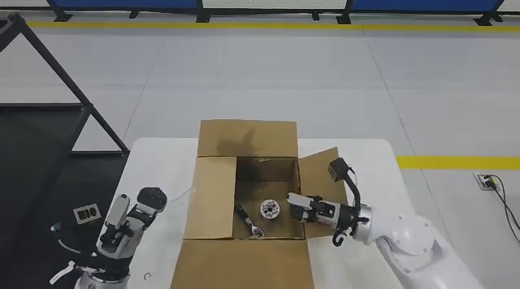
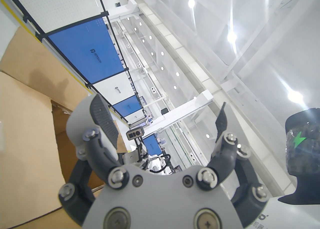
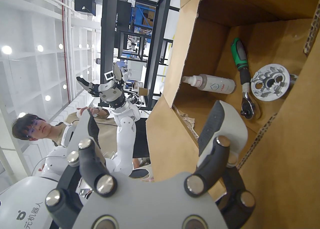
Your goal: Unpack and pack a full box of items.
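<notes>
The cardboard box [image 1: 248,136] sits in the middle of the white table [image 1: 162,167] with all four flaps folded out. From where I stand, the unpacking looks far from finished. Three things lie on the box floor: a spray bottle [image 3: 212,84] on its side toward the left wall, a ratchet wrench [image 3: 243,74] with a green-and-black handle just right of it, and a round slotted metal disc [image 3: 258,87] close beside the wrench head. I see nothing laid out on the table, so all the lifting out and repacking seems to be left.

The right gripper [image 1: 296,202] hangs at the box's right rim, pointing in over the opening with its fingers spread wide and nothing between them. The left gripper [image 2: 160,119] is well off at the near left of the table, tipped up toward the ceiling, also wide apart and empty.

The right flap [image 1: 318,171] stands half raised beside the right arm and could snag it. The box walls are deep, and the wrench and disc lie crowded together.
</notes>
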### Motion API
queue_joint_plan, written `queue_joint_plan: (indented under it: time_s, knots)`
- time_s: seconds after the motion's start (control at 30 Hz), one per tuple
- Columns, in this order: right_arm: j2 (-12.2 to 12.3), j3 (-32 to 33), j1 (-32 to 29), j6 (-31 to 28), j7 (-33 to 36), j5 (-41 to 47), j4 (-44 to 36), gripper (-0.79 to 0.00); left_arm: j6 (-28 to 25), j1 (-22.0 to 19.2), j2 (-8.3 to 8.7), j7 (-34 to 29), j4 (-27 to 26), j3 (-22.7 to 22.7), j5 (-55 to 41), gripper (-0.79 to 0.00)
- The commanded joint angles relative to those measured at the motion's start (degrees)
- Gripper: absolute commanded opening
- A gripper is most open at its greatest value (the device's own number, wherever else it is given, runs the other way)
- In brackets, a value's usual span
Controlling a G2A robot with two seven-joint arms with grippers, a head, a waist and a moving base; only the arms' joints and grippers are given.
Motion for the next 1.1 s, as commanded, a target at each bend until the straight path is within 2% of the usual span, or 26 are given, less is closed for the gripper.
queue_joint_plan:
  time_s: [0.0,0.3,0.47,0.67,0.77,0.93,1.07]
  knots:
    - [0.1,0.8,-0.4,-0.1,-0.4,-0.5,-0.5,0.000,-0.2,0.0,0.02,-0.2,-0.1,0.1,0.0,0.000]
    - [1.4,7.8,-5.7,-0.6,-1.7,-1.3,-3.9,0.000,0.8,-1.8,0.14,-1.6,0.1,1.9,0.7,0.000]
    - [2.0,11.8,-9.1,-2.2,-0.4,0.4,-9.2,0.000,1.2,-3.0,0.22,-1.9,0.6,2.4,0.8,0.000]
    - [1.8,9.1,-7.4,2.1,-1.3,-3.2,-15.3,0.000,1.8,-4.1,0.40,-2.2,1.0,1.9,1.7,0.000]
    - [1.5,7.7,-5.3,3.5,-2.3,-3.8,-15.2,0.000,1.8,-4.0,0.53,-1.9,1.1,0.7,1.8,0.000]
    - [1.5,7.7,-5.1,3.6,-2.3,-3.6,-15.1,0.000,1.8,-2.3,0.70,-0.8,0.8,-2.3,1.2,0.000]
    - [1.5,7.7,-5.1,3.6,-2.3,-3.6,-15.1,0.000,1.8,-2.1,0.71,-0.8,0.7,-2.4,1.0,0.000]
